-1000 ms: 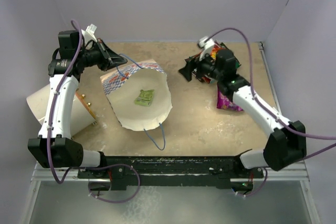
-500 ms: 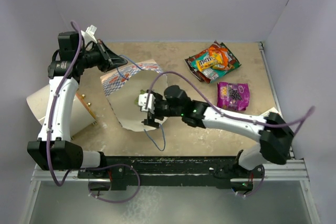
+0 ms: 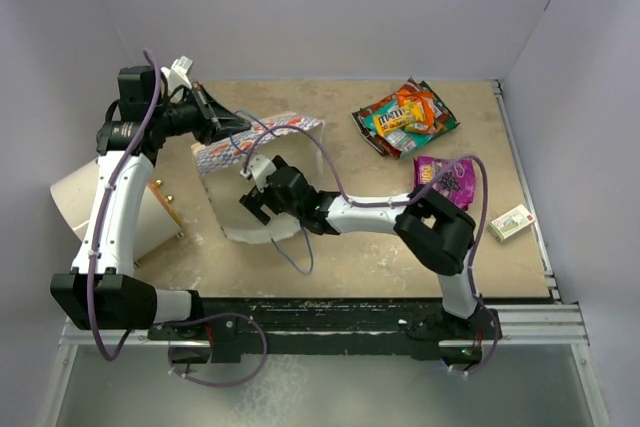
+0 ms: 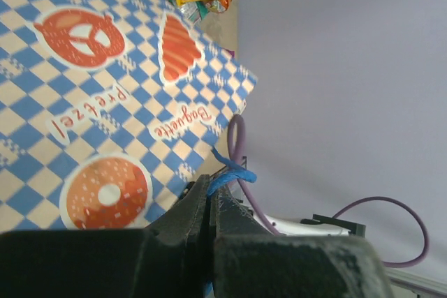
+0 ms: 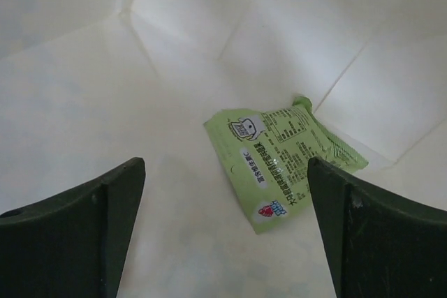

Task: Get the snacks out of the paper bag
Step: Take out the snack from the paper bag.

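The paper bag [image 3: 268,137] lies on its side with its mouth toward me. My left gripper [image 3: 226,126] is shut on its blue cord handle [image 4: 231,172] and holds the upper edge up; the blue-checked outside [image 4: 105,88] takes up the left part of the left wrist view. My right gripper [image 3: 258,201] is open inside the bag's mouth. In the right wrist view its fingers [image 5: 105,228] straddle a green-and-white snack packet [image 5: 283,158] that lies on the cream inside [image 5: 140,102], apart from it. Orange-red and teal packets [image 3: 405,117] and a purple packet [image 3: 445,179] lie on the table at the right.
A white-and-tan drum-like object [image 3: 75,197] lies at the left beside the left arm. A small white-green box [image 3: 510,222] lies near the right edge. The bag's other blue handle [image 3: 298,257] trails toward the front. Purple walls close in the back and sides.
My right gripper has gone further left and deeper into the bag's mouth. My left gripper has shifted a little and still holds the handle. The small box now shows at the right.
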Tool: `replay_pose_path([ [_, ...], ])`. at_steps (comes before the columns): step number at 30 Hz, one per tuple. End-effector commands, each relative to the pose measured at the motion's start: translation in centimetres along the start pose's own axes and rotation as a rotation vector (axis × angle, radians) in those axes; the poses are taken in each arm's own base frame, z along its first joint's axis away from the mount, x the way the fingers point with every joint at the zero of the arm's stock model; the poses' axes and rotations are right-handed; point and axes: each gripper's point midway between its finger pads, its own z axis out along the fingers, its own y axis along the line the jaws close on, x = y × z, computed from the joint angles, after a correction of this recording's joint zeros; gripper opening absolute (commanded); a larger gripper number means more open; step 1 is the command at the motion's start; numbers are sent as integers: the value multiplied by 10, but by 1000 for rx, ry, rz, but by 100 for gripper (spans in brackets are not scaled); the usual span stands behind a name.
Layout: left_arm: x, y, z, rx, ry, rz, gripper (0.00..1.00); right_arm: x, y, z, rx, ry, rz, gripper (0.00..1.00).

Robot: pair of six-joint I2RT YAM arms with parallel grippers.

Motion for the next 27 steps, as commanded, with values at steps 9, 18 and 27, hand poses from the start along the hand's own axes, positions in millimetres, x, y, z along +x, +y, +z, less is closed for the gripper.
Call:
replay_pose_path([
  [9,18,-22,-4,72,65,15,0,-29,-50,47,390,-219,208,100],
  [18,22,-27,-7,79,87,52,0,33,-48,75,356,-83,208,90],
  [27,27,-21,-11,55,89,61,0,34,-43,71,238,-89,148,27],
])
